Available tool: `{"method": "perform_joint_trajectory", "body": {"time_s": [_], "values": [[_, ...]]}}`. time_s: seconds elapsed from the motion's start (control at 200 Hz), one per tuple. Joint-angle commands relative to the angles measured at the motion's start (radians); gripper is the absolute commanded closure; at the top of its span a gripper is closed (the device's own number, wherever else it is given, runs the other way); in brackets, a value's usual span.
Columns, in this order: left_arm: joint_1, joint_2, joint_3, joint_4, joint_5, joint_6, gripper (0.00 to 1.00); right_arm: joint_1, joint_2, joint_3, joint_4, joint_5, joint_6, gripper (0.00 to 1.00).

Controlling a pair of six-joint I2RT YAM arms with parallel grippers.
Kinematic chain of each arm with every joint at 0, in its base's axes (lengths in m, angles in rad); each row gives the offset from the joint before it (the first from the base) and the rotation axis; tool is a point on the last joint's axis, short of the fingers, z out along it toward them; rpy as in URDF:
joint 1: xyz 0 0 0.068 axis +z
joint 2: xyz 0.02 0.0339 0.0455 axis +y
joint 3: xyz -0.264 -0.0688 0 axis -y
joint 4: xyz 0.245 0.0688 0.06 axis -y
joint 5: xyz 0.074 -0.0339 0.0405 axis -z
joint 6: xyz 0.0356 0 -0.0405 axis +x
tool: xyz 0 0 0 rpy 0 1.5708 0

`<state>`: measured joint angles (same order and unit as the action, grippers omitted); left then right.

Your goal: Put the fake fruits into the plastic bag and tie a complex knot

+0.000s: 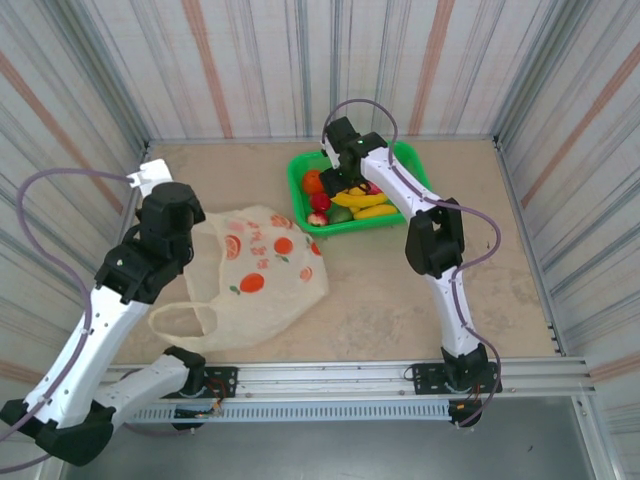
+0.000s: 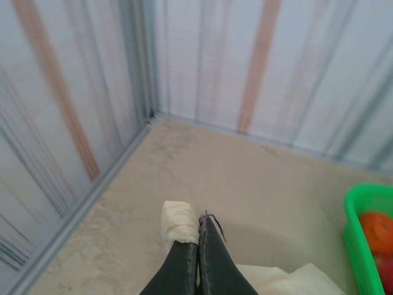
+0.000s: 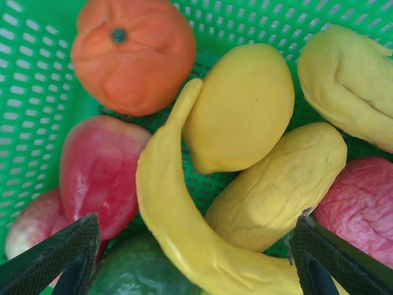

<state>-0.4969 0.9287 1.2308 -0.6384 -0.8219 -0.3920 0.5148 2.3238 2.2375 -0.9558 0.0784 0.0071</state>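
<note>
Fake fruits (image 1: 350, 200) sat heaped in the green basket (image 1: 294, 185) at the far side of the counter (image 1: 400, 290). The plastic bag (image 1: 265, 275) hung partly lifted from my left jaws, untied, just left of the basket's near corner, w/ one loop handle (image 1: 185, 320) trailing toward the near-left edge. My right jaws were spread wide and hung right over the fruit. On the wrist cam the two dark fingertips (image 3: 61, 261) stood either side of a yellow banana (image 3: 175, 209), which ran up btwn them. A lemon (image 3: 242, 107) and an orange (image 3: 132, 55) lay beyond it, a red piece (image 3: 101, 175) was by the left tip and a green piece (image 3: 141, 273) sat low in the view. I couldn't tell whether either tip touched anything. My left jaws were pressed together over bare counter toward the far-left corner, well apart from the fruit, w/ the bag's edge just behind them. A cream wad (image 2: 180, 222) of the bag sat on one tip.
</note>
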Motion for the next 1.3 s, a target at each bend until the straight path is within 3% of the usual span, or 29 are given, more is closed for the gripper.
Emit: {"method": "perform_joint_trajectory", "body": {"time_s": [0.0,0.105,0.316,0.476,0.671,1.067,1.297], "values": [[0.004,0.01,0.065,-0.026,-0.17,-0.04,1.0,-0.007,0.047,0.042,-0.055,-0.025,0.0,0.18],[0.004,0.015,0.094,-0.022,-0.164,-0.015,1.0,-0.006,0.048,0.001,-0.045,-0.116,-0.003,0.18],[-0.015,0.002,0.131,0.008,-0.161,0.065,1.0,-0.01,0.06,-0.024,-0.029,-0.101,-0.017,0.17],[-0.034,0.022,0.194,-0.06,-0.077,0.046,1.0,-0.018,0.09,0.011,-0.024,-0.025,-0.005,0.33],[-0.034,0.025,0.262,-0.163,0.187,-0.085,1.0,-0.045,0.091,0.013,-0.005,-0.007,0.021,0.58],[-0.024,0.077,0.179,-0.105,0.845,-0.157,1.0,-0.134,-0.172,-0.139,0.166,-0.223,0.131,0.66],[0.023,0.055,0.14,-0.06,0.911,-0.148,1.0,-0.207,-0.357,-0.351,0.394,-0.4,0.291,0.73]]}}
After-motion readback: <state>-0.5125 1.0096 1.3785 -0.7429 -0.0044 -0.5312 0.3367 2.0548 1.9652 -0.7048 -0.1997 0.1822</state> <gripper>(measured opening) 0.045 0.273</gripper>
